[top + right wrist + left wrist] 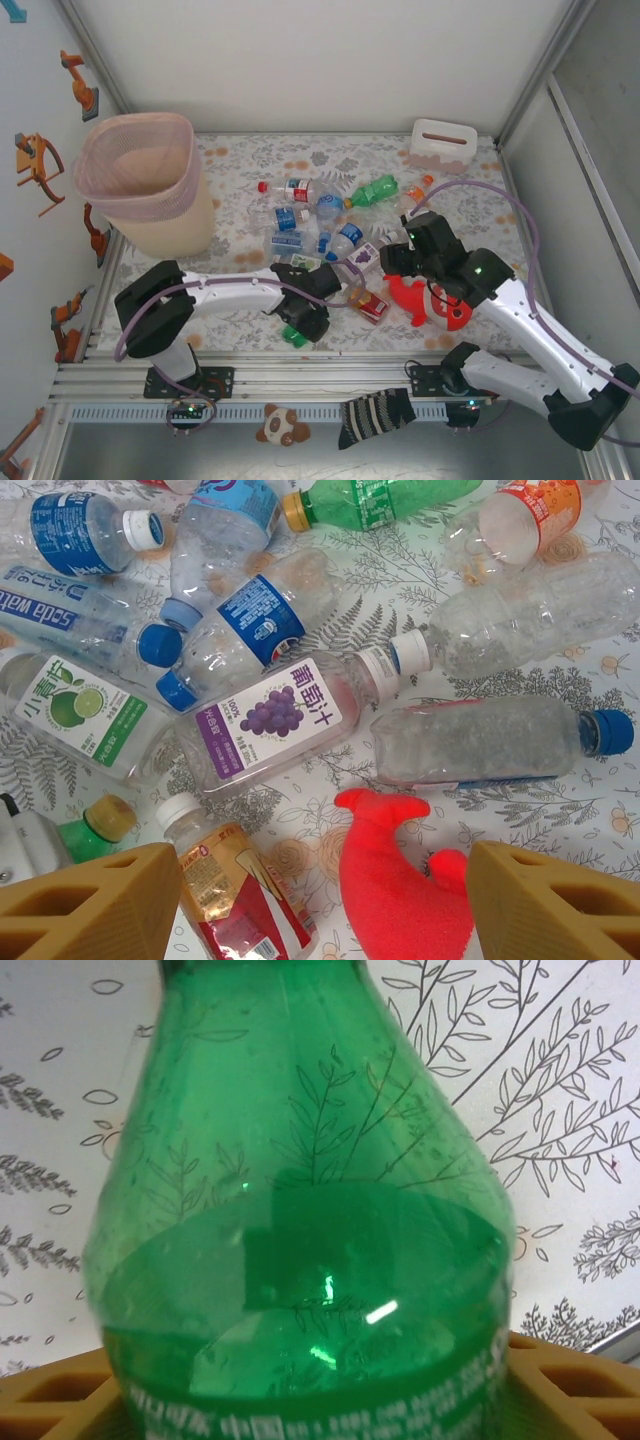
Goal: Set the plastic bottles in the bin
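just starting: the bin (165,235) looks empty
left gripper (303,318) is open around a green bottle (300,1210); right gripper (322,900) is apart over the other bottles (270,720).

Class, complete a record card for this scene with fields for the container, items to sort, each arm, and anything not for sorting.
container: pink bin, upright, far left
to sort: bottles lying in a heap, mid-scene
left arm: left gripper open around a green bottle
right arm: right gripper open, over the red plush toy
not for sorting: red plush toy, beside the heap
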